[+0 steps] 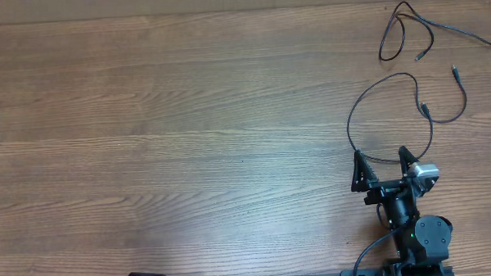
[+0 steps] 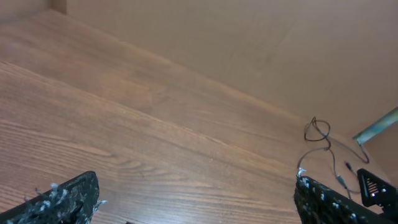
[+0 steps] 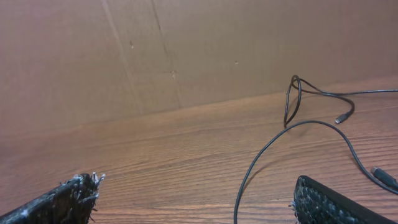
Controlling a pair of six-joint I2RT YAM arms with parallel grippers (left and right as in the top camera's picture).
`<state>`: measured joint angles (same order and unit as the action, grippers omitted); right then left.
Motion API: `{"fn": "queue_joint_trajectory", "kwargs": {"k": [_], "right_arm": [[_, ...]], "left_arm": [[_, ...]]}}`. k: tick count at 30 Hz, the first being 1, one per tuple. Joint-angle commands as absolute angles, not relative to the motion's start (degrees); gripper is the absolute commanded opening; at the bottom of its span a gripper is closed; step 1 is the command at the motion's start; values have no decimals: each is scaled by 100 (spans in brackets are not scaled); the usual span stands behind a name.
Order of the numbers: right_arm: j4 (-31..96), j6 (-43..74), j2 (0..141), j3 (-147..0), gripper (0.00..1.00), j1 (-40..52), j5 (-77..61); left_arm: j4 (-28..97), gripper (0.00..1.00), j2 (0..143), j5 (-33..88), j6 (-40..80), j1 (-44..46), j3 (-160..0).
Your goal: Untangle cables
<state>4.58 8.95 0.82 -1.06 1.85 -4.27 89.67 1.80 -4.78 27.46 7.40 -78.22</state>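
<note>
right pincer: spread apart, lower right of the overhead frame, held well above and short of one loose loop of the cables on the desk; the rest lie upper right. left pincer: spread apart, bottom edge, well apart from them.

The surface was brown and wood-grained, with a smooth, faintly satin finish. My right fingers wore black pads, rough and pimpled, with pale fuzz fraying at their tips. The cables had thin black sheaths, smooth and slightly shiny. The far wall looked like matt brown cardboard.
</note>
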Motion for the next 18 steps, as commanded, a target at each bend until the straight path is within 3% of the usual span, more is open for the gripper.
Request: {"fn": "queue_joint_trajectory", "kwargs": {"k": [1,18], "right_arm": [[443,849,16,-45,100,143,-456],[443,849,16,-45,100,143,-454]], "left_arm": [[8993,100,25,-489,2853,709,-7859],[8875,100,25,-805,2832,709,-7850]]}}
